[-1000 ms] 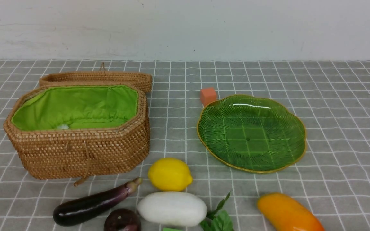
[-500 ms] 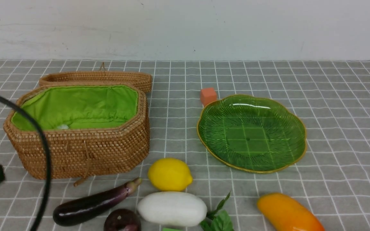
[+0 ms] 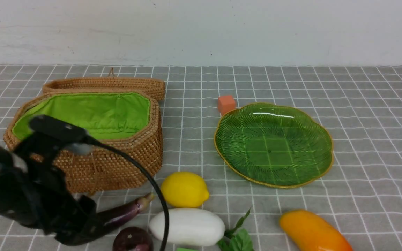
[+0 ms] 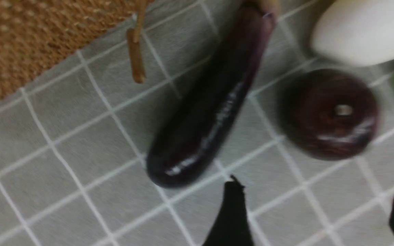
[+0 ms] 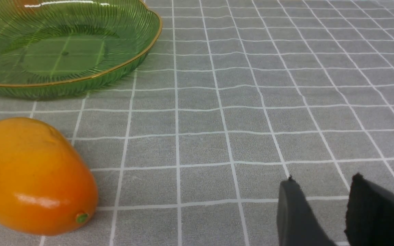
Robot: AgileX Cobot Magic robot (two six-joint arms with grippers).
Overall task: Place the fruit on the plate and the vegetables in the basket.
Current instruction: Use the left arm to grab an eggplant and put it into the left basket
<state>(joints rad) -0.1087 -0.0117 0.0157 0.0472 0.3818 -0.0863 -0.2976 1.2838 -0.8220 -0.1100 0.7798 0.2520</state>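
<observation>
My left gripper is open and empty, low over the cloth just short of the eggplant's thick end and the dark purple round fruit. In the front view the left arm hides that end of the eggplant. The lemon, the white radish with leaves, the purple fruit and the mango lie along the near edge. The basket stands at the left and the green plate at the right, with nothing on it. My right gripper is slightly open and empty, beside the mango. The carrot is out of view.
The flat woven lid lies behind the basket. A small orange cube sits at the plate's far left rim. The basket's loop fastener hangs near the eggplant. A black cable arcs from the left arm over the eggplant's stem.
My left arm has come in from the left edge to the eggplant's thick end and now covers part of the basket front. Nothing on the table has moved.
</observation>
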